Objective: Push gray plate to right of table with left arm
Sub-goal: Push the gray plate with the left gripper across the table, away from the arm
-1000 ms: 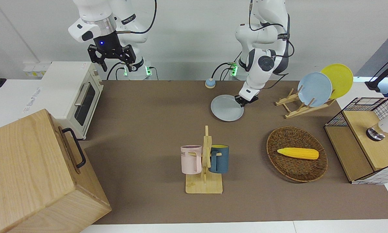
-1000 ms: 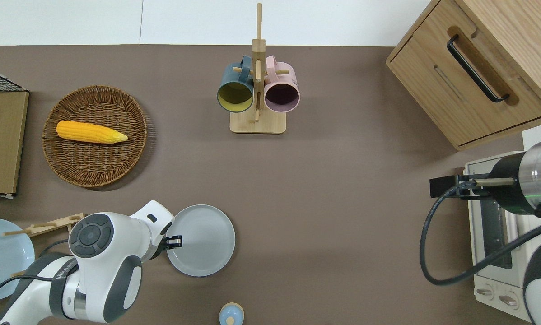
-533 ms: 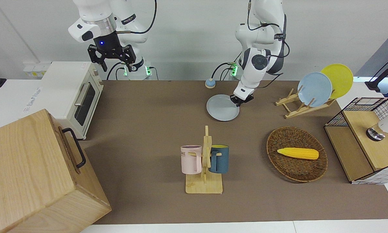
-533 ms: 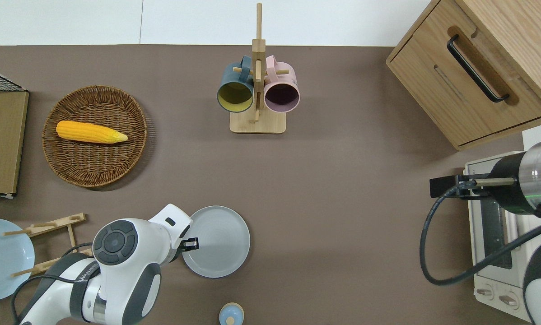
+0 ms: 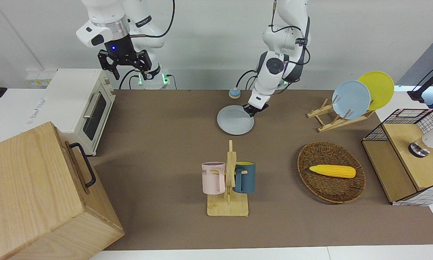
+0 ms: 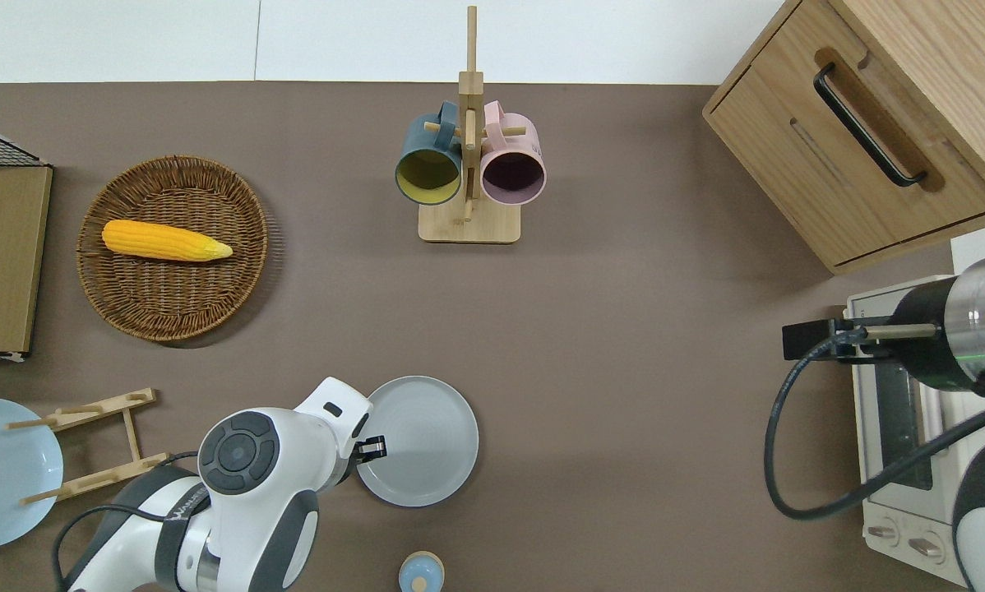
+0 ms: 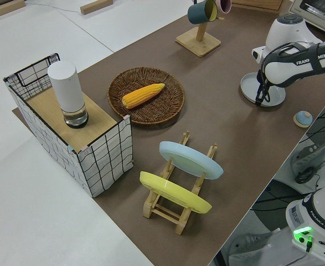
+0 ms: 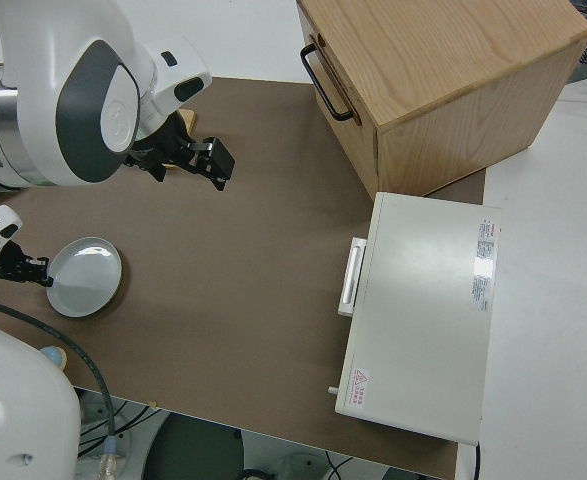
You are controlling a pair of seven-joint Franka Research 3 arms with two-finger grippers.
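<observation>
While the right arm is parked:
Left gripper [image 6: 375, 448]: at gray plate [image 6: 423, 440] rim, fingers closed on it.
Gray plate: flat on table [image 6: 624, 395], nearer the robots than mug rack [image 6: 469, 156].

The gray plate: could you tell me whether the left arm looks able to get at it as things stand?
Probably yes: the left end effector is already down at the gray plate, at its rim toward the left arm's end of the table, with nothing between them.
</observation>
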